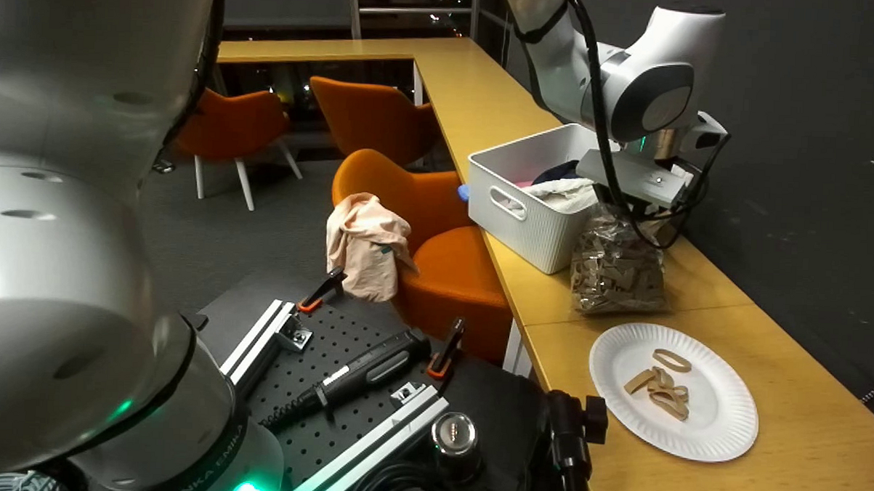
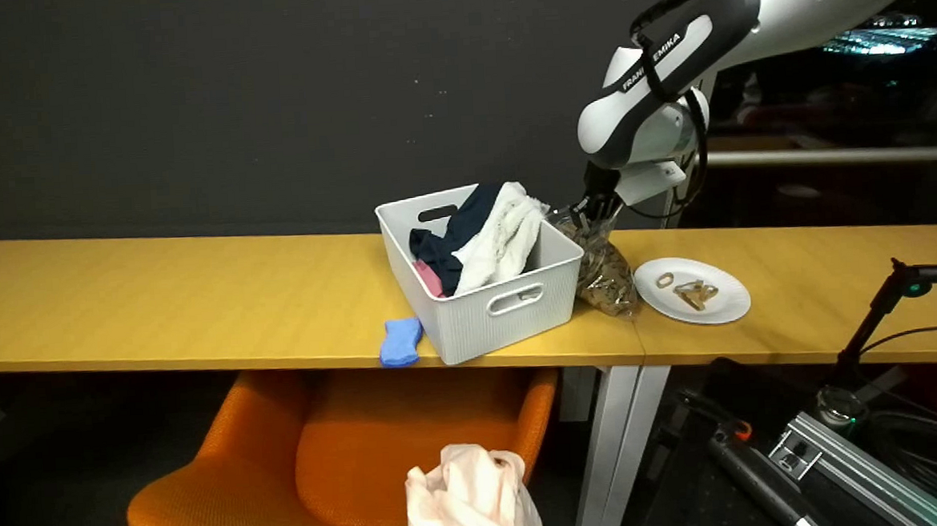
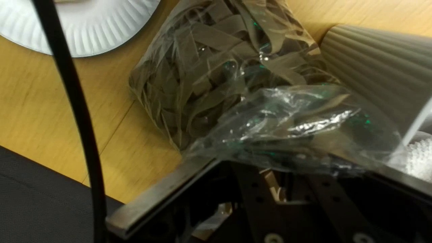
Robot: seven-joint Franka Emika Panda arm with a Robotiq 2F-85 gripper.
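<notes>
Bag of bands (image 1: 616, 270) is right below the gripper (image 2: 596, 210), its clear plastic bunched up against it. Honestly can't tell if the jaws are pinched or wide, since the plastic covers the tips in the wrist view. White bin (image 2: 472, 333) is just to one side of the jaws, with a white cloth (image 2: 503, 237) and a navy cloth (image 2: 470, 219) inside. Opposite side of the jaws, farther off, there's a paper plate (image 1: 722, 415) with some tan loops (image 1: 641, 380). Blue cloth (image 2: 400, 343) lies across the bin from the jaws.
</notes>
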